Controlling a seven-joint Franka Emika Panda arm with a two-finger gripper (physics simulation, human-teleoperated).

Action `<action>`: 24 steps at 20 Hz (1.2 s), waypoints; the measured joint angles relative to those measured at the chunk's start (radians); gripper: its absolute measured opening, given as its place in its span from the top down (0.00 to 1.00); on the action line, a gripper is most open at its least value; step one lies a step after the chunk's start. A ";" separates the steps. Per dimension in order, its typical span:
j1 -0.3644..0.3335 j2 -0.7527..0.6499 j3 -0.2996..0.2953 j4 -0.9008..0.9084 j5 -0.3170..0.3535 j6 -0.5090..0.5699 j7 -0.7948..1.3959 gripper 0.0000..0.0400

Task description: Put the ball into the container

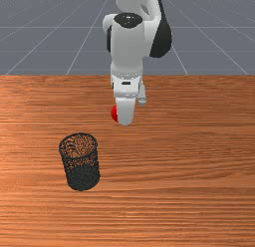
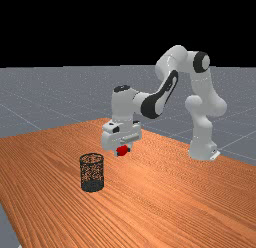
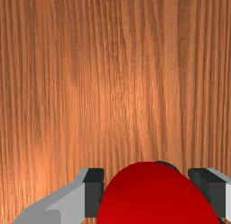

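In the far view my gripper point(image 2: 123, 152) hangs behind and to the right of the black mesh container point(image 2: 92, 186), shut on the red ball point(image 2: 121, 150). The ball appears to be off the tabletop. From the front, the hand point(image 1: 125, 109) covers most of the ball point(image 1: 114, 113); the container point(image 1: 82, 178) stands upright, nearer the camera and toward the front view's left. In the wrist view, the ball point(image 3: 155, 198) bulges between both dark pads of the gripper point(image 3: 146, 193), meeting each side. A small dark shape peeks out behind it; I cannot tell what it is.
The wooden table point(image 1: 184, 176) extends around the container. In the far view, the arm's base point(image 2: 202, 148) stands at the right, and the table's left edge runs down toward the near corner. The container's open rim point(image 2: 92, 155) faces up.
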 joint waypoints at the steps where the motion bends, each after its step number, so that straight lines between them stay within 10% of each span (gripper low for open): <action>1: -0.027 0.001 0.013 0.001 0.033 0.000 -0.068 0.31; 7: -0.040 0.010 -0.045 0.008 -0.049 0.002 -0.048 0.31; 16: -0.080 0.058 -0.021 -0.023 0.021 0.099 -0.115 0.31; 24: -0.076 -0.010 -0.024 0.114 0.015 -0.164 -0.111 0.31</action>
